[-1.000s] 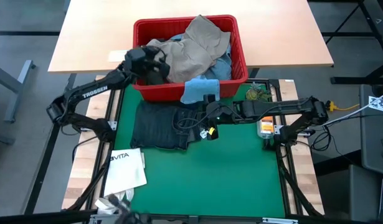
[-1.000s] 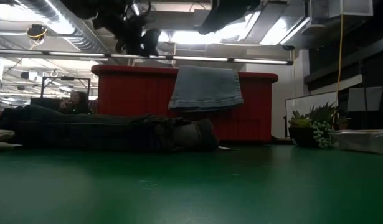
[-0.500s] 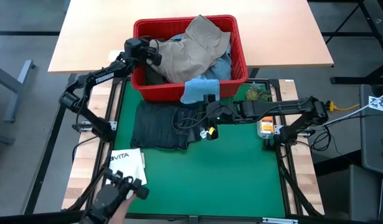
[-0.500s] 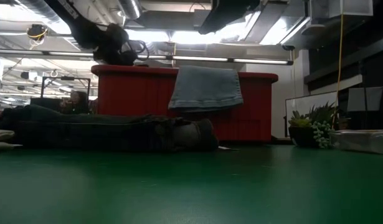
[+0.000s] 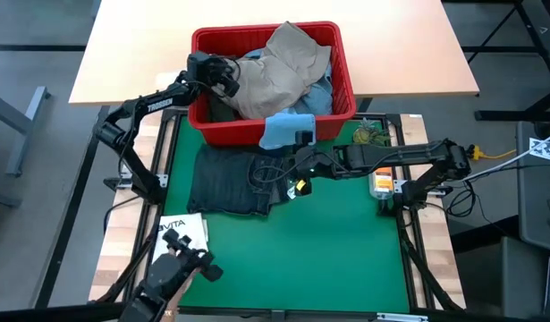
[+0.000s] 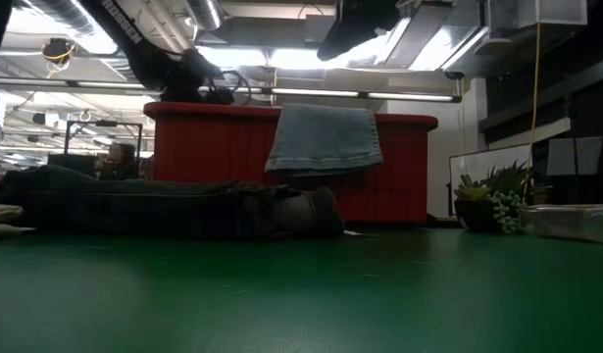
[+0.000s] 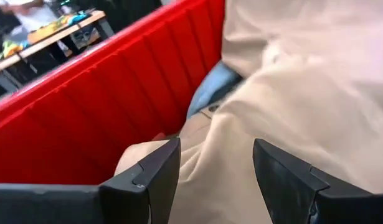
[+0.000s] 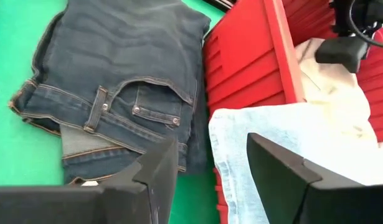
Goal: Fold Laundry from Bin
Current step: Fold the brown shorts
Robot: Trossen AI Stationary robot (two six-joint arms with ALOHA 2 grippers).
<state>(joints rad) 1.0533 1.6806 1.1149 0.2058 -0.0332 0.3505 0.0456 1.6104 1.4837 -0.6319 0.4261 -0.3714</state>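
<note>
Red bin (image 5: 344,94) standing at the far edge of the green bench (image 5: 346,259), heaped with laundry. Khaki trousers (image 5: 279,67) piled highest inside the bin, with a blue garment (image 5: 324,89) showing under them toward the bin's right wall. Light blue jeans (image 5: 286,130) draped over the bin's near rim, hanging down the front wall. Dark navy jeans (image 5: 230,179) lying folded flat on the bench just in front of the bin, toward its left half.

Left pincer (image 5: 223,75) reaching over the bin's left rim, fingers (image 7: 151,180) spread apart and empty, right at the khaki trousers, apparently just above the cloth. Right pincer (image 5: 297,183) hovering in front of the bin, at the right edge of the dark navy jeans, fingers (image 8: 278,177) also apart, grasping nothing.

White "VITA" tote bag (image 5: 181,241) lying on the bench well in front of the bin, at the left corner. A dark clamp-like device (image 5: 181,259) next to that bag. Small potted plant (image 5: 371,136) just right of the bin's near right corner.
</note>
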